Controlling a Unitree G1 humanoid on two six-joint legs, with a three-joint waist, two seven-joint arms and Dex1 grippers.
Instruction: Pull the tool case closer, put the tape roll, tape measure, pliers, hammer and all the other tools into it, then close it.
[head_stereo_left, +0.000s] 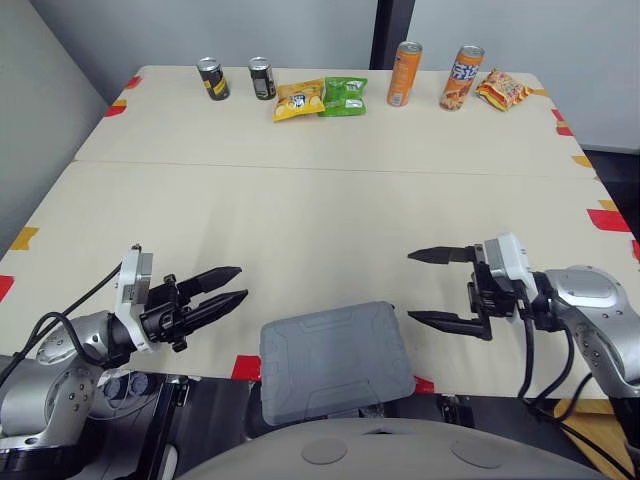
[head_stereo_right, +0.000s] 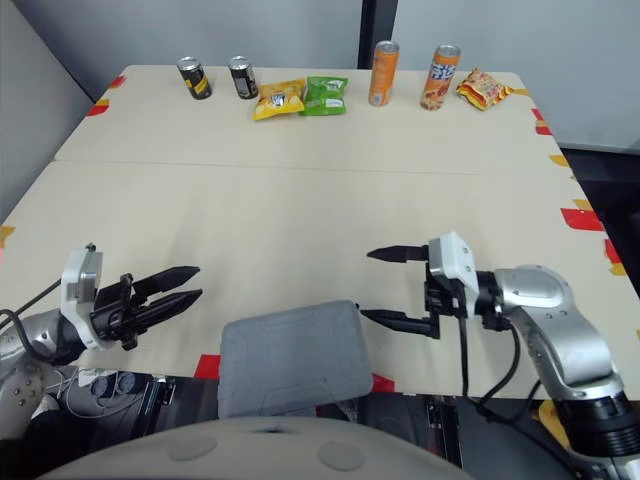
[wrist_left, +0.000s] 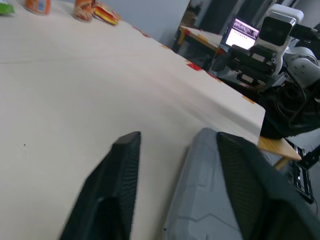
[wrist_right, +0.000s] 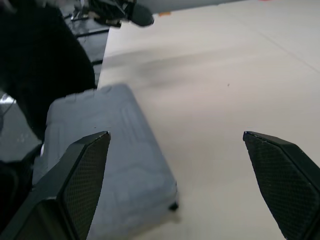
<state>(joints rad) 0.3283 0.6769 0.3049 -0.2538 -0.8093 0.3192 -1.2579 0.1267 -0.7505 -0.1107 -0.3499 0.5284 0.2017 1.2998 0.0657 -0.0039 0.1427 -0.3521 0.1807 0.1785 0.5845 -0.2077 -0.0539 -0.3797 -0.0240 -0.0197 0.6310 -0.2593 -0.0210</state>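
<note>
Grey tool case (head_stereo_left: 335, 360), lid shut, bottom centre at table (head_stereo_left: 300, 230) edge. L gripper (head_stereo_left: 243, 282) slightly parted, R gripper (head_stereo_left: 410, 286) spread wide, both empty.

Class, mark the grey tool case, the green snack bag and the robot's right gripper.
tool case (head_stereo_left: 335, 362): left eye view, middle of its closed lid.
green snack bag (head_stereo_left: 345, 96): left eye view, middle of its front.
right gripper (head_stereo_left: 412, 286): left eye view, midway between its open fingertips.
</note>
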